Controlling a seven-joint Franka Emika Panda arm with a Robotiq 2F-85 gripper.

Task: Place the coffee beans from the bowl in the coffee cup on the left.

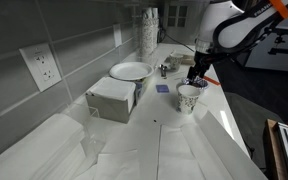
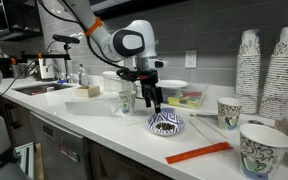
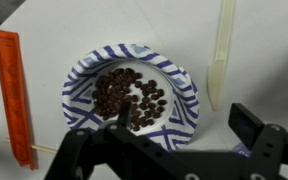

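While the gripper (image 3: 182, 125) cuts off the near rim of the bowl (image 3: 79, 75) in the wrist view, its fingers stand wide apart and empty above it. The coffee beans (image 3: 129, 95) lie heaped inside. An orange strip (image 3: 14, 95) and a pale stick (image 3: 221, 55) flank the bowl. In an exterior view the coffee cup (image 2: 126, 103) stands near it.

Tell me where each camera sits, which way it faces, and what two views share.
In an exterior view the camera sits at one counter end, looking along it; the arm enters top right.
In an exterior view it stands before the counter, facing the wall; the arm hangs over the bowl.
Wrist view: straight down on the coffee beans; open jaws at bottom.
Shared: bowl and orange strip show in wrist view too.
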